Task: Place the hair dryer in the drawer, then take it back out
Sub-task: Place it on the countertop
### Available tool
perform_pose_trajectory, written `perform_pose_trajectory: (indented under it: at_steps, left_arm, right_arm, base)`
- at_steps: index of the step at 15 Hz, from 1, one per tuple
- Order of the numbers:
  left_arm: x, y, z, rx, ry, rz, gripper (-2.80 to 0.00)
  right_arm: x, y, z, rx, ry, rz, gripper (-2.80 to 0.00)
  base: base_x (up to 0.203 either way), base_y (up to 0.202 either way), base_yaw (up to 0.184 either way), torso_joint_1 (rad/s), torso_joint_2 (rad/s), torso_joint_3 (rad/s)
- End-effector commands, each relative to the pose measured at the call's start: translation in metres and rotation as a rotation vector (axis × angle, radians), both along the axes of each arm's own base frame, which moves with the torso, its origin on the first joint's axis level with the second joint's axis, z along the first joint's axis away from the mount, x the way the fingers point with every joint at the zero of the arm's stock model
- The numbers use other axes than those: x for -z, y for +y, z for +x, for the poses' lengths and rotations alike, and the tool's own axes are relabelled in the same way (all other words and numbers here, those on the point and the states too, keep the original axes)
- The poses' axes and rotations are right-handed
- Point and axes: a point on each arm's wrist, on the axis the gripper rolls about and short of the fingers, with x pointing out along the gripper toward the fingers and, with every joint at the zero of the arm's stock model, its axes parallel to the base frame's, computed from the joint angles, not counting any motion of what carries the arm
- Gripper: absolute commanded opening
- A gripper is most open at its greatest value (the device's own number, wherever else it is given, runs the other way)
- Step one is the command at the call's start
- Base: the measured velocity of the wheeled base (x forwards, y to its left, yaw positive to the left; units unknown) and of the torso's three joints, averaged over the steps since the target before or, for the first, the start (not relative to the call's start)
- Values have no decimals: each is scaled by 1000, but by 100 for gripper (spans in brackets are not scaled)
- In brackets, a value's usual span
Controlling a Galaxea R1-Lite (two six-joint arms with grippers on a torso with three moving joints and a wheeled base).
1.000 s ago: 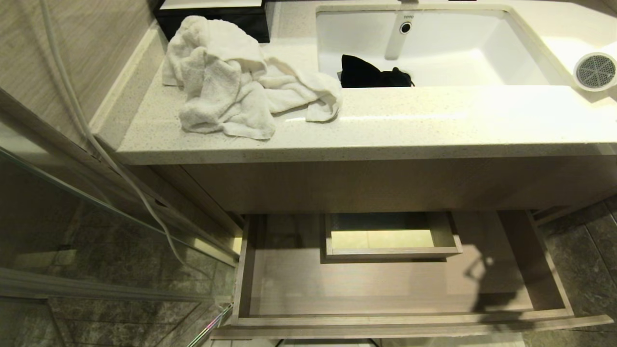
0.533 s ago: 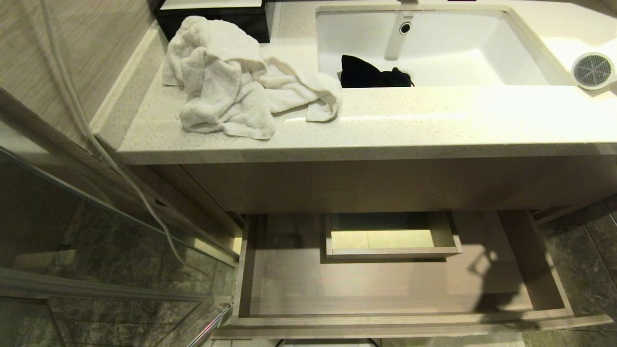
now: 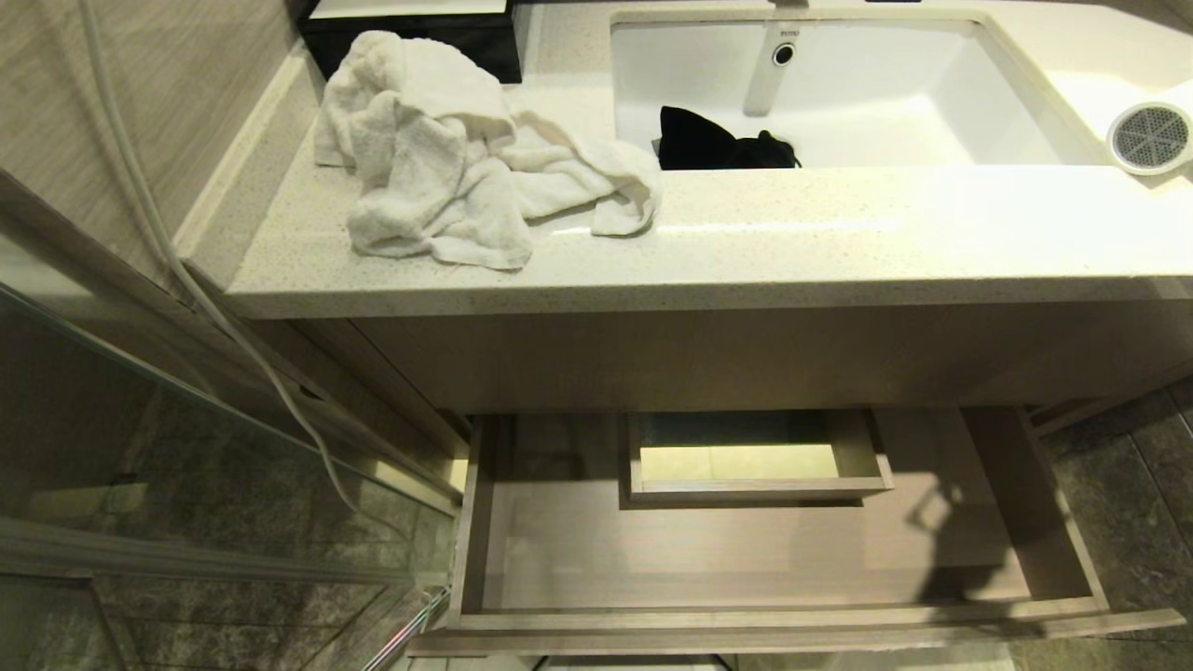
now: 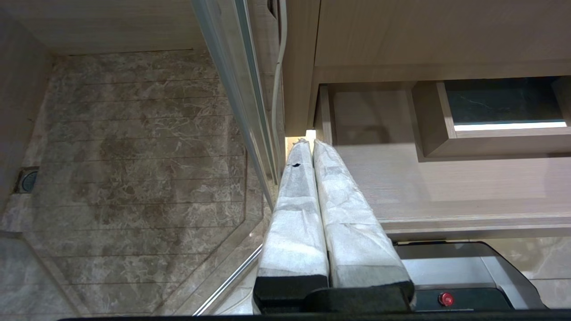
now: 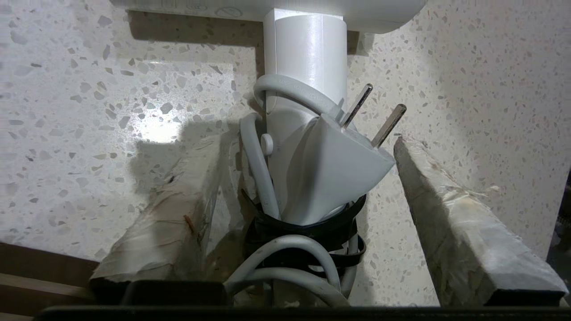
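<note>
Part of the hair dryer is cut off at the head view's right edge; right gripper jaws released astride its handle, left gripper clenched.

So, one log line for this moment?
hair dryer: on counter | right pincer: open, straddling handle | drawer: open | left pincer: shut, parked

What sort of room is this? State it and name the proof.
Most likely a bathroom, perhaps a hotel's. A white rectangular basin is sunk into a speckled cream stone countertop, a crumpled white terry towel lies beside it, and a glass shower partition stands over dark marble floor tiles.
</note>
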Motion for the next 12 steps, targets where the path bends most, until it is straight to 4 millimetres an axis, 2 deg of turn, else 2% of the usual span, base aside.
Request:
perform_pose_trajectory:
  at_steps: [1, 5, 6, 9, 12]
  left_arm:
    - [0, 0, 0, 0, 0, 0, -280]
    - [0, 0, 0, 0, 0, 0, -280]
    - [0, 0, 0, 0, 1, 0, -280]
    - [0, 0, 0, 0, -2, 0, -280]
    - [0, 0, 0, 0, -2, 0, -280]
  right_arm:
    - [-15, 12, -14, -2, -28, -26, 0]
    - [-39, 38, -53, -6, -62, -47, 0]
    - [-40, 41, -60, -8, -59, -41, -280]
    - [-43, 66, -88, 3, -57, -41, -280]
    - [-30, 92, -115, 34, -6, 29, -280]
  base:
    - [0, 0, 0, 0, 0, 0]
    - [0, 0, 0, 0, 0, 0]
    - [0, 0, 0, 0, 0, 0]
    - [0, 0, 0, 0, 0, 0]
    - [0, 0, 0, 0, 0, 0]
